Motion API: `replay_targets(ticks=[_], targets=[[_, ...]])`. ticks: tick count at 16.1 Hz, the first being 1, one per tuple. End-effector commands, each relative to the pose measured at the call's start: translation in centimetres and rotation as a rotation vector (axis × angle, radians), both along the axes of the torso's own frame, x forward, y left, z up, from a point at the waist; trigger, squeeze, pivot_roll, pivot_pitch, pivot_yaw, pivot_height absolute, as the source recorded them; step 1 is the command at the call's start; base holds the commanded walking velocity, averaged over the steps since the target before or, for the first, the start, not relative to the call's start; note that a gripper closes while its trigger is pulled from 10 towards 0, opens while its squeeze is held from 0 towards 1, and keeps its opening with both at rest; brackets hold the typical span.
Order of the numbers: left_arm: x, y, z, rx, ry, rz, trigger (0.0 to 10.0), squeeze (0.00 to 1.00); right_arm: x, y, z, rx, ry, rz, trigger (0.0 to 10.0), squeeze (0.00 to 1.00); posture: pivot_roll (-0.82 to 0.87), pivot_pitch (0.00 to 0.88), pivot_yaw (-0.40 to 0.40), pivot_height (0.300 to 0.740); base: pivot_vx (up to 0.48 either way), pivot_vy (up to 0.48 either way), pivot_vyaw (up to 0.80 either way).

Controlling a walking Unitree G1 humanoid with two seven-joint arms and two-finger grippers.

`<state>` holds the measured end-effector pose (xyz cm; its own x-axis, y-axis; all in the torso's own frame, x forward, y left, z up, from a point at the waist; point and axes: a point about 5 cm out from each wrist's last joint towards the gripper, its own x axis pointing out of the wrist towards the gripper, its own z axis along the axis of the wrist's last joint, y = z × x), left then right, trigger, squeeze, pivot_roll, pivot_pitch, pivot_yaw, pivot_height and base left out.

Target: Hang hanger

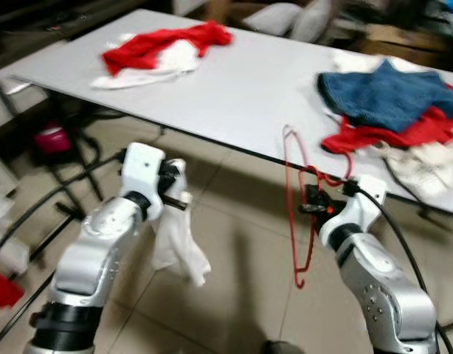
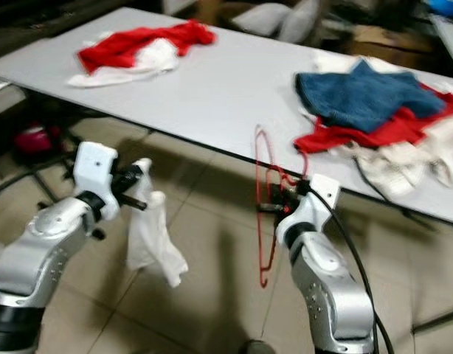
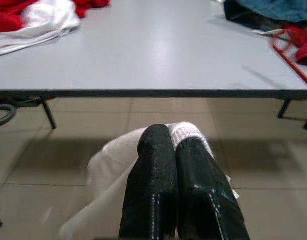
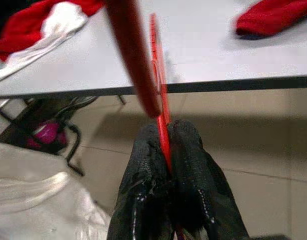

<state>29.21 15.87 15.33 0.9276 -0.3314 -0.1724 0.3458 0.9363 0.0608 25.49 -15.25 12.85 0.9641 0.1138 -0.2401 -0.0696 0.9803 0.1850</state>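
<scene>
Table (image 1: 234,88), grey, spans upper scene above tiled floor (image 1: 241,243). Blue garment (image 1: 385,96) over red and white clothes heaped at table's right end; red-and-white clothes pile (image 1: 164,51) at far left end. White garment (image 1: 178,243) hangs below table edge, pinched in closed fingers of left gripper (image 1: 181,198). Red wire hanger (image 1: 300,214) held upright just before table's front edge, clamped between closed fingers of right gripper (image 1: 310,203), hook end pointing right.

From the head, we look forward and down over both arms to the grey table (image 1: 234,96). Each wrist camera faces its near edge, close along black fingers (image 3: 178,190).
</scene>
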Motion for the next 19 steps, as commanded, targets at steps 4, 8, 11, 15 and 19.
replay_targets(ticks=[4,8,11,15,19], targets=[[-0.15,-0.65,0.14,-0.010,-0.009,-0.025,10.0,0.00,0.02,-0.82,0.15,-0.018,-0.006,-0.033,10.0,0.00,0.07,0.043,0.018,0.740,0.000,0.327,-0.78],[-0.19,-0.70,0.11,-0.009,-0.008,-0.027,10.0,0.00,0.02,-0.82,0.07,-0.018,-0.007,-0.037,10.0,0.00,0.07,0.040,0.018,0.740,0.000,0.328,-0.52],[-0.23,-0.77,0.15,-0.004,-0.008,-0.033,10.0,0.00,0.08,-0.57,-0.02,-0.023,-0.006,-0.026,10.0,0.00,0.08,0.036,0.016,0.740,0.000,0.326,0.00],[-0.28,-0.87,0.16,0.002,-0.007,-0.043,10.0,0.00,0.10,-0.53,0.00,-0.021,-0.008,-0.023,10.0,0.00,0.08,0.039,0.016,0.740,0.000,0.326,0.00],[-0.39,-0.76,0.19,0.010,-0.005,-0.048,10.0,0.00,0.11,-0.34,-0.06,-0.015,-0.009,-0.024,10.0,0.00,0.09,0.044,0.017,0.740,0.000,0.328,0.00]])
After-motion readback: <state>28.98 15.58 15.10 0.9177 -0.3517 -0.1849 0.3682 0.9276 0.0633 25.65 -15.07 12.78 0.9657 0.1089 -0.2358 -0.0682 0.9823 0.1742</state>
